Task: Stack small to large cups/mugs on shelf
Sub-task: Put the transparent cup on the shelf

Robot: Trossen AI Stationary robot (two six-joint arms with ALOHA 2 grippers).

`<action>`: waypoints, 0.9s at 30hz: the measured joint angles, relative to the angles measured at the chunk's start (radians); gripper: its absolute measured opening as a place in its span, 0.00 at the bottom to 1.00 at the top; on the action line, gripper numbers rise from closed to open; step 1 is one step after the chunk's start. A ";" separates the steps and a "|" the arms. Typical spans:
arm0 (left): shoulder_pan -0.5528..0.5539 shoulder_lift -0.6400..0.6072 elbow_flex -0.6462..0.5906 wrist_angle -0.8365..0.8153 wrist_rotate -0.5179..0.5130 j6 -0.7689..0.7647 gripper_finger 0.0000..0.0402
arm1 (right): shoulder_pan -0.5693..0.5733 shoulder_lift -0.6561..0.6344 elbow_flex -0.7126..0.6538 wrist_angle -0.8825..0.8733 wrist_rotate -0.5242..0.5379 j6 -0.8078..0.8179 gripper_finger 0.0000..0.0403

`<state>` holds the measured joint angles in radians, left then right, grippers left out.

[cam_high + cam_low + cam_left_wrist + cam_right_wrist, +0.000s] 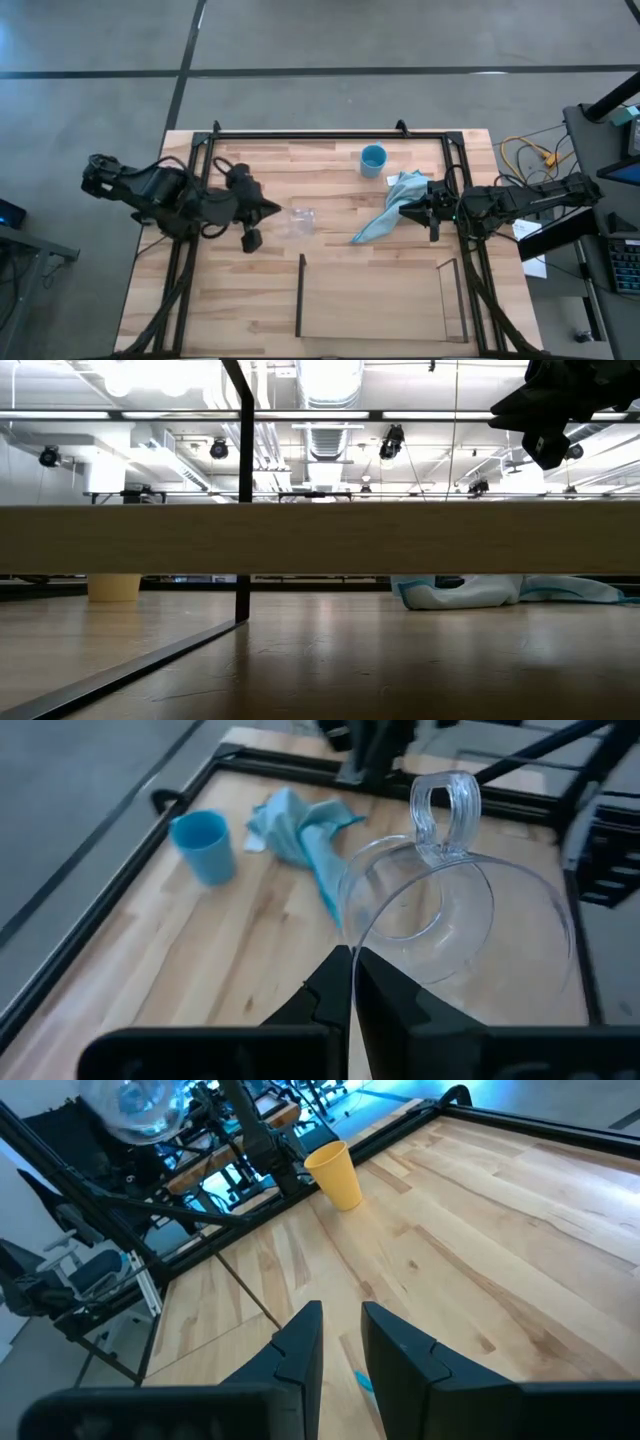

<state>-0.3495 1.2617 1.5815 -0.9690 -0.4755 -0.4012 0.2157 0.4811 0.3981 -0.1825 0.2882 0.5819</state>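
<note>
My left gripper is shut on a clear see-through cup with a handle, held over the table's left middle. The cup also shows in the high view. A light blue cup stands upright on its base at the far middle. A yellow-orange cup stands upright by the left frame bar; my left arm hides it in the high view. The dark rod shelf stands at the near middle. My right gripper is open by a narrow gap and empty, above the light blue cloth. My left gripper pinches the clear cup's wall at the rim between its two fingers, about a quarter-turn round from the handle. The fingers slant down from the table's left. The cup is tipped on its side and lifted clear of the table.
The light blue cloth lies crumpled on the table right of centre, also in the low view. A black frame runs around the tabletop. The shelf's right end piece stands near the right frame bar. Bare wood lies between the shelf's ends.
</note>
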 joint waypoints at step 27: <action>0.047 0.522 0.311 -0.014 0.424 -0.065 0.00 | 0.000 0.000 0.000 -0.002 0.000 -0.010 0.17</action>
<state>-0.3024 1.7838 1.8923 -0.9829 -0.0513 -0.4659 0.2157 0.4809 0.3981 -0.1840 0.2879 0.5717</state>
